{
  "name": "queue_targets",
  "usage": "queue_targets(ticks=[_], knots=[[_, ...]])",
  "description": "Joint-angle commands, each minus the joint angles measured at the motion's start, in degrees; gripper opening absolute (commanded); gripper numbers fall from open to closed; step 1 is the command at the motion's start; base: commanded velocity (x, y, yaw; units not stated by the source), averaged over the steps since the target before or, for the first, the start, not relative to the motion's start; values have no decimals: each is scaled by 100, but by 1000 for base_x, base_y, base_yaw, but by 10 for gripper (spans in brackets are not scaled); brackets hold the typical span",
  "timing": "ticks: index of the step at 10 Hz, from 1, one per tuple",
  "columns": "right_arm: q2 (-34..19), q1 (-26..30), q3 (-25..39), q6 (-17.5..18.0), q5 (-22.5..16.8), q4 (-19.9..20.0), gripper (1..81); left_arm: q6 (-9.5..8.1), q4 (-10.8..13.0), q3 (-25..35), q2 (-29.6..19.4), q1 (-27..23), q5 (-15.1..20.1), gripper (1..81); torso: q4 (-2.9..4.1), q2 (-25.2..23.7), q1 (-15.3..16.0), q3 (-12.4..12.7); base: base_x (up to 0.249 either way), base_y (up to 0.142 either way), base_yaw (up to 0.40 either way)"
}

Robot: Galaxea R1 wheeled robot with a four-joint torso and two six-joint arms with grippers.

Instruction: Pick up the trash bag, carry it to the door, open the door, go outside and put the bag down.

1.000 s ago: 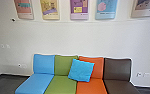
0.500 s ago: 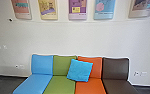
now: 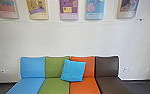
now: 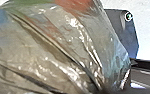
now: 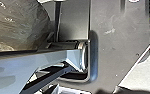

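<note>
The trash bag [image 4: 53,47] is large, crinkled and see-through, with a brownish-grey tint and shiny highlights, in the left wrist view. Its folds draw together where my left gripper [image 4: 103,90] is shut on it; the fingertips themselves are hard to make out against the dark plastic. Part of the same bag [image 5: 13,22] shows in the right wrist view, beyond a pale arm link and beside the robot's dark plate.
Ahead, a row of seats in blue [image 3: 32,67], green, orange and dark brown [image 3: 107,67] stands against a white wall [image 3: 73,37]. A bright blue cushion [image 3: 73,70] leans on the backrests. Posters [image 3: 69,10] hang above, and dark floor [image 3: 141,87] shows at the right.
The whole head picture has slid to the left, faster in the last half second, so the camera has turned right. More of the wall's right end and the floor there has come in.
</note>
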Motion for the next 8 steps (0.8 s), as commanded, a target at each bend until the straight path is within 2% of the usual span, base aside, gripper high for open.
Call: queue_targets(ticks=[1,8], knots=[[58,309,59,-26,-385,-23,811,36,-22,3,-7,-360,367,10,0,0,0,0,0,0,-247],[58,310,50,-26,-376,-67,811,36,-22,-5,1,-352,359,10,0,0,0,0,0,0,-284]])
